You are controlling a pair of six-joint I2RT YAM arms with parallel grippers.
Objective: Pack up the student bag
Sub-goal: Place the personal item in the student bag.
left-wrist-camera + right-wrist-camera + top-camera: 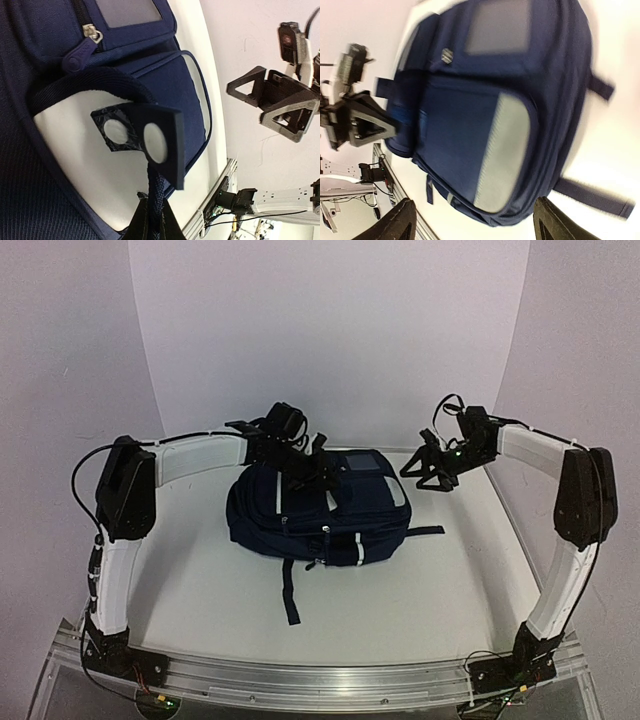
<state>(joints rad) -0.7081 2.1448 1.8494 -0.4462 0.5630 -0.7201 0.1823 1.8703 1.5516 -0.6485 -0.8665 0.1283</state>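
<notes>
The student bag (320,510), dark navy with a pale stripe and a grey patch, lies flat in the middle of the table. My left gripper (305,468) is over its middle. In the left wrist view it (152,210) is shut on the bag's navy webbing handle strap (156,187), which carries a black tab (150,132) with two white dots. My right gripper (435,468) hovers open and empty beside the bag's back right corner. In the right wrist view its fingers (400,222) stand wide apart above the blurred bag (485,110).
A loose black strap (290,600) trails from the bag toward the near edge, and a shorter one (425,532) sticks out to the right. An aluminium rail (320,680) runs along the near edge. White walls close in the back and both sides.
</notes>
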